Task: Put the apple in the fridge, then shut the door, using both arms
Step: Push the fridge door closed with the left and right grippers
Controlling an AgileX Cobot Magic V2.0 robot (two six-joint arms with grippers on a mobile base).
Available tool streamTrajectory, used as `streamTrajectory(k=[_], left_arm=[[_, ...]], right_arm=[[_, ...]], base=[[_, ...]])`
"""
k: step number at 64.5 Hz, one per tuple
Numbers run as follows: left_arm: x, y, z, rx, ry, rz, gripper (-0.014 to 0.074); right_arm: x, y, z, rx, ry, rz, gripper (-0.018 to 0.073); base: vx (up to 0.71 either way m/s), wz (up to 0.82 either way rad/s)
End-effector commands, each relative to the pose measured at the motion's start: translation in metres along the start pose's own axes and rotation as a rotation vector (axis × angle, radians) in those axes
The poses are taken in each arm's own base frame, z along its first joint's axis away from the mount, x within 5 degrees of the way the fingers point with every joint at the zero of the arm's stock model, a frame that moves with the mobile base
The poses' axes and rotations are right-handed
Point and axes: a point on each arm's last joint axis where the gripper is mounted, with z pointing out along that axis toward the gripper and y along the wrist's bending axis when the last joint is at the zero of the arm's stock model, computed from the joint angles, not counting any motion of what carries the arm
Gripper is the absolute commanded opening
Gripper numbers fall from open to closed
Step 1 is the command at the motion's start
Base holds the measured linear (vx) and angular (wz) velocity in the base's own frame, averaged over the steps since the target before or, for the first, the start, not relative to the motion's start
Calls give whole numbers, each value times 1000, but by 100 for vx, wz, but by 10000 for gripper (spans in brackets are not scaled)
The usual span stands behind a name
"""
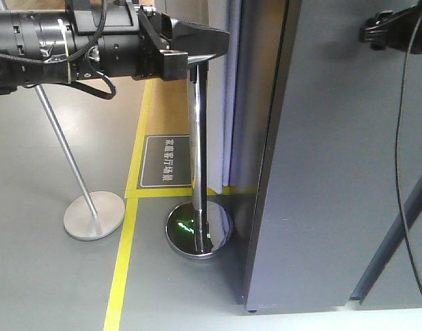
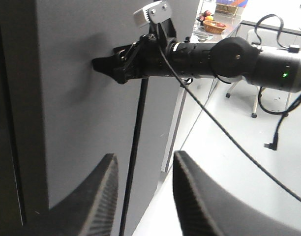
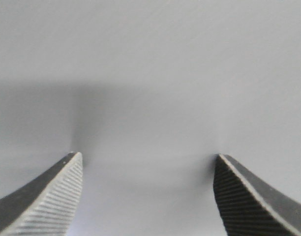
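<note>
The fridge (image 1: 335,172) is a tall dark grey box at the right; only grey outside panels show, none of its white inside. In the left wrist view a thin dark seam (image 2: 139,147) runs down between two grey panels. My right gripper (image 2: 104,65) has its tips against the grey door panel (image 2: 76,98), left of that seam. Its fingers are open against the flat grey surface (image 3: 148,160) and hold nothing. My left gripper (image 1: 221,38) is open and empty, in the air left of the fridge; it also shows in its wrist view (image 2: 143,164). The apple is out of view.
A chrome stanchion post (image 1: 197,138) with a round base (image 1: 199,231) stands just left of the fridge. A second post base (image 1: 94,215) lies farther left. Yellow floor tape (image 1: 121,276) and a floor sign (image 1: 166,162) mark the grey floor. A fruit basket (image 2: 213,25) sits far behind.
</note>
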Motion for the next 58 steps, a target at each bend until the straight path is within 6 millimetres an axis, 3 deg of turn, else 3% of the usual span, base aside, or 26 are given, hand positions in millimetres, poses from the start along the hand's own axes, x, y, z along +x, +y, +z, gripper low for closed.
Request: streamTrajectory(k=[1, 13, 25, 39, 48, 58], left_arm=[[-18, -9, -13, -28, -52, 43, 260], [-19, -6, -13, -57, -65, 42, 260], [-22, 0, -14, -123, -96, 41, 260], [-32, 15, -21, -314, -189, 42, 210], [-45, 22, -39, -456, -281, 52, 161], [-58, 19, -71, -504, -338, 74, 85]], right_arm=[[-35, -7, -17, 41, -132, -19, 535], [-44, -6, -27, 40, -151, -47, 532], [-61, 1, -59, -20, -129, -49, 450], [-80, 15, -119, -164, -33, -66, 173], [-91, 28, -160, -287, -18, -105, -17], [-100, 50, -209, -525, -59, -161, -10]], base=[[0, 0], [0, 0], [0, 0], [0, 0], [0, 0], [0, 0]])
